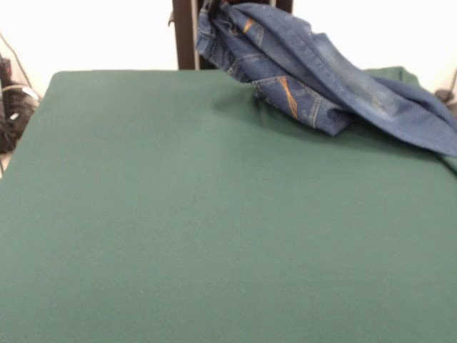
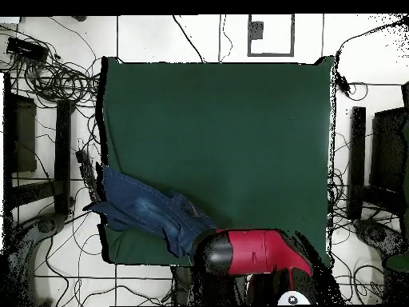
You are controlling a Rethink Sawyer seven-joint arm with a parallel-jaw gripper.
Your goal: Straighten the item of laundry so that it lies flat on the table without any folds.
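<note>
1. The bench [image 1: 178, 229], a wide dark green surface, is seen almost entirely bare; the whole open area lies away from the robot's side, and it is there that room for spreading the garment is judged to be found.

2. The red and black arm [image 2: 256, 252] is seen in the overhead view at the bench's robot-side edge, holding the raised end of the garment. No other arm is present.

3. The pair of blue denim jeans [image 1: 335, 86] is shown bunched and folded at the bench's robot-side corner. One end is lifted above the surface by the gripper, while the rest trails down and overhangs the side edge. The long axis is seen running along that robot-side edge, from the arm out toward the corner.

4. The gripper is clamped on the cloth.

5. Cables [image 2: 56, 80] and dark equipment are seen on the floor around the bench, well clear of it; nothing is seen standing in the garment's way on the surface.
</note>
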